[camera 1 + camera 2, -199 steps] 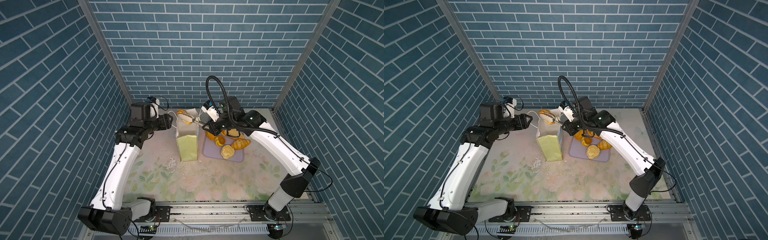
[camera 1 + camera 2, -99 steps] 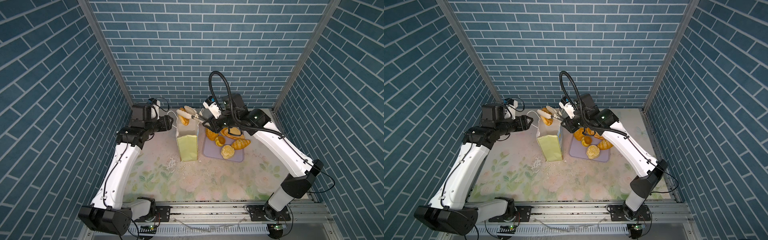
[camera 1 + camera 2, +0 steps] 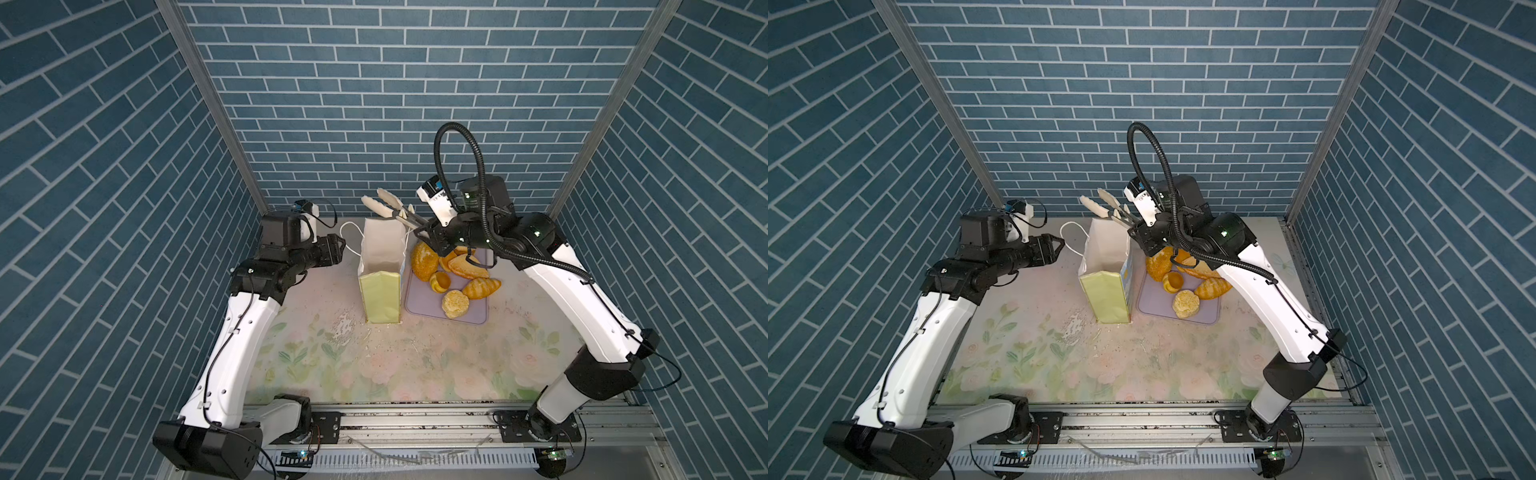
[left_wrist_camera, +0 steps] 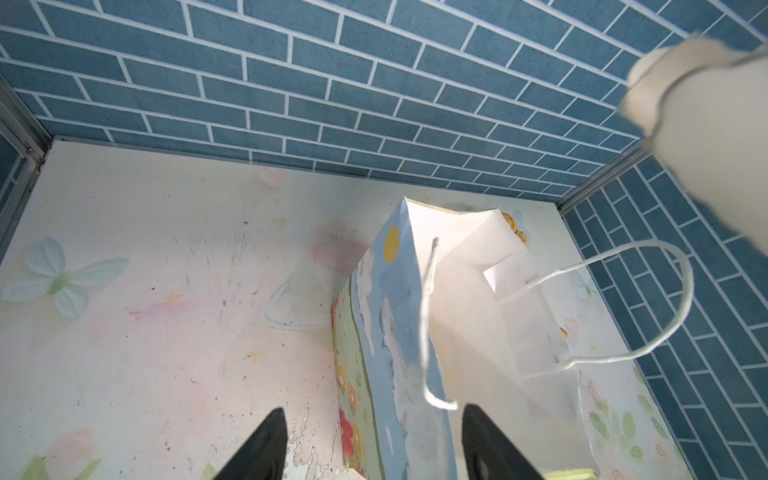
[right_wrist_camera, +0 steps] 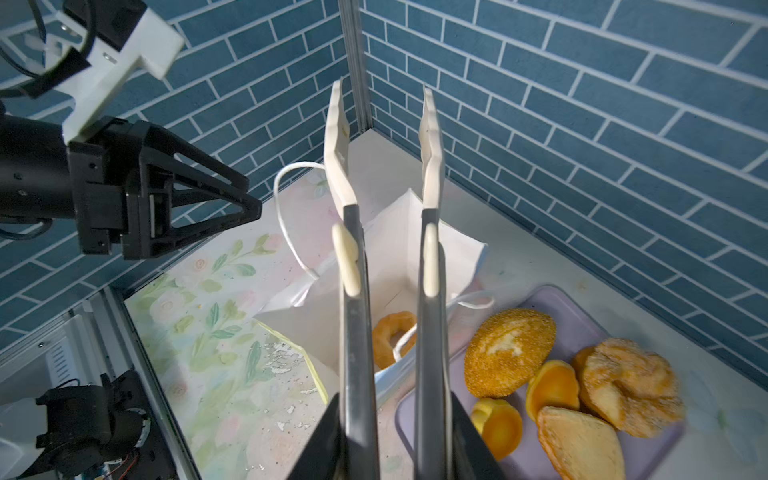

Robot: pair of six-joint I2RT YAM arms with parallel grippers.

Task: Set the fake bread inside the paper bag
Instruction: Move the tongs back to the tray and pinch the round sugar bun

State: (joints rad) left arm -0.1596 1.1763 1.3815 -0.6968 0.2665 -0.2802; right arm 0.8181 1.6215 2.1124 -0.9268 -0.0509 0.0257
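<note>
The right gripper (image 5: 395,440) clamps tongs (image 5: 353,332), tips apart, empty, above the paper bag (image 3: 380,297); seeded loaf (image 5: 509,351) lies rightward on the tray (image 5: 582,328); left gripper (image 3: 340,246) gapes empty.

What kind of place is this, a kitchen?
Probably a robot test booth, not a real kitchen: blue brick-print walls box in a floral tabletop, and two robot arms stand on a metal rail.

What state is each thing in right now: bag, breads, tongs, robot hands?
Tall painted paper bag: upright, mouth open.
Golden ring-shaped toy bread: lying inside the bag.
Other golden toy breads: resting on the flat lavender tray.
White-tipped metal tongs: open, holding nothing.
Left hand: open, empty.
Right hand: closed on the tongs.
</note>
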